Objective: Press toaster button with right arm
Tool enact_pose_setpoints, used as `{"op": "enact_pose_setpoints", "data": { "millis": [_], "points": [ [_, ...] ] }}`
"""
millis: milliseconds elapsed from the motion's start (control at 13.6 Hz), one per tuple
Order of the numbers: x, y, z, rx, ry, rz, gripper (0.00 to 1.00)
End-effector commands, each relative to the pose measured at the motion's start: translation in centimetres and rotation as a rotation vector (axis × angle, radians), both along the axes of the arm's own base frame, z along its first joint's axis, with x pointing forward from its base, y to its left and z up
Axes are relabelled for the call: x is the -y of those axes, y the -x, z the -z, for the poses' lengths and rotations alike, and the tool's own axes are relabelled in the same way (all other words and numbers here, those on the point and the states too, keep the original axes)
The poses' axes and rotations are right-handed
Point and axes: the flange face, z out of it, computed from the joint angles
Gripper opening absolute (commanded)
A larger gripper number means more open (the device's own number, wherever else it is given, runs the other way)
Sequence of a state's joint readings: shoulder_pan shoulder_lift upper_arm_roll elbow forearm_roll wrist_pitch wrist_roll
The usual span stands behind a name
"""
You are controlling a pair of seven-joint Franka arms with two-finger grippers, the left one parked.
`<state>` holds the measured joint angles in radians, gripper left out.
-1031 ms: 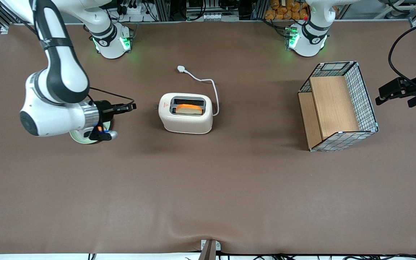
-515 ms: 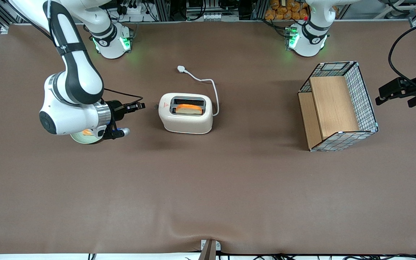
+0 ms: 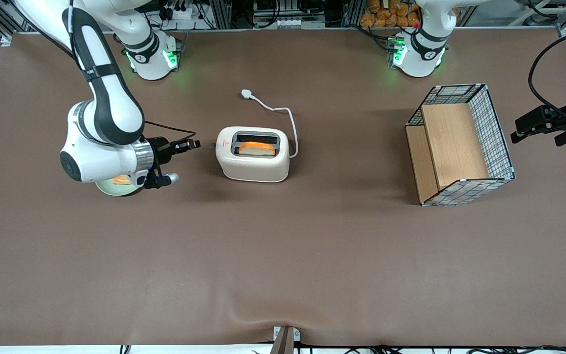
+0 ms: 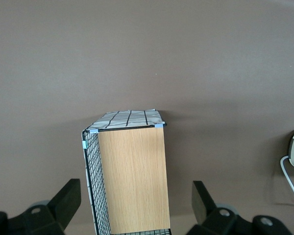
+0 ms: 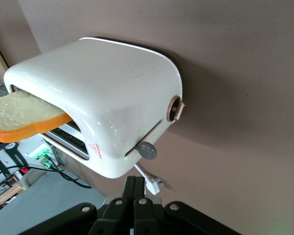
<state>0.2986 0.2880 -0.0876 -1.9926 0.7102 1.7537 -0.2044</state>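
On the brown table (image 3: 283, 255), the large white jointed right arm (image 3: 101, 113) reaches sideways at the working arm's end, its slim black gripper (image 3: 195, 144) clenched, fingers pressed together, level with and just short of the small cream-white rounded plastic toaster (image 3: 253, 164), which stands mid-table with a slice of bread (image 3: 257, 149) in its slot. The tiny pale grey round button (image 5: 147, 150) sits in the toaster's end slit facing the gripper.
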Motion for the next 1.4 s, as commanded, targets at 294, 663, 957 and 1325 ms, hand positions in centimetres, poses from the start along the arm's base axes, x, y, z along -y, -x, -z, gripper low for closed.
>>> {"op": "enact_pose_setpoints", "data": {
  "millis": [294, 663, 957, 1325],
  "points": [
    [0.1, 1.4, 1.5, 0.034, -0.083, 0.021, 0.00],
    [-0.5, 1.8, 2.0, 0.081, -0.126, 0.010, 0.00],
    [-1.5, 2.4, 2.2, 0.107, -0.140, 0.007, 0.00],
    [-1.0, 2.8, 3.6, 0.130, -0.142, 0.006, 0.00]
  ]
}}
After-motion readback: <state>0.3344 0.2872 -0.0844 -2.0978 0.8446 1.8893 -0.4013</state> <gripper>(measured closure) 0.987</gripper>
